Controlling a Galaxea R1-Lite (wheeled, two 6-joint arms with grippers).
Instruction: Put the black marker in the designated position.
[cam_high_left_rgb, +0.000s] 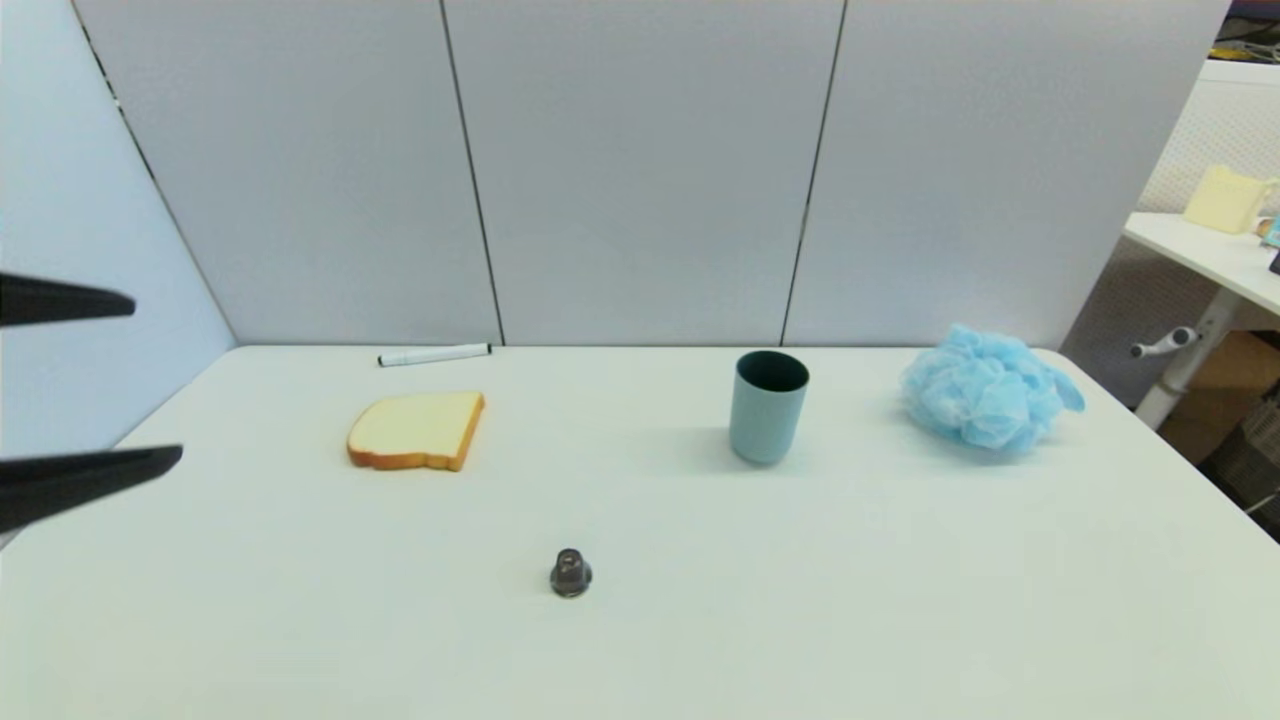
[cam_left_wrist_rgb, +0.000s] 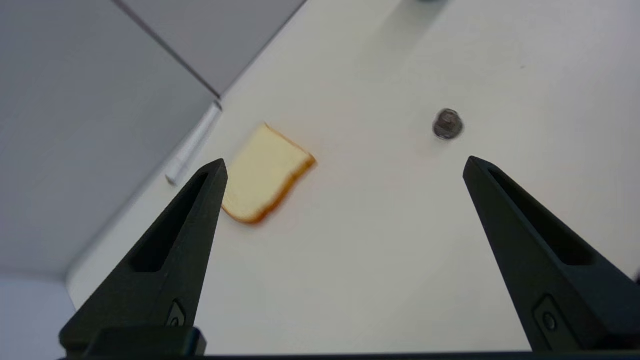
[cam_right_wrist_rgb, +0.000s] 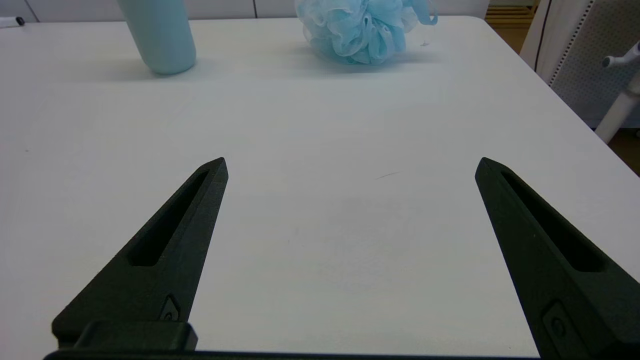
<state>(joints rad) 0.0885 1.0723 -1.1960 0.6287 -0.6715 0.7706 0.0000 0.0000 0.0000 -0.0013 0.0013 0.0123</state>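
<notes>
White tabletop runs back to grey wall panels, and the black marker lies flat along that far edge, just in front of the wall and roughly parallel to it. That bare strip at the wall is the designated position, so the pen already rests on it, toward the robot's left. Nothing touches the marker.

Just in front of the pen, closer to the robot, a slice of bread lies flat, near the marker but apart from it. A pale blue cup stands upright to the right of the middle, and a fluffy light blue puff sits farther right near the table's far corner. A small dark grey knob stands alone in the middle of the table, well apart from the rest.

At the left edge of the head view the left gripper hangs in the air above the table's left side, fingers spread wide and holding nothing. Its wrist camera looks down on the bread, the pen and the knob.

Low above bare table on the right side, the right gripper is likewise spread wide and empty, with the cup and the puff well beyond it
</notes>
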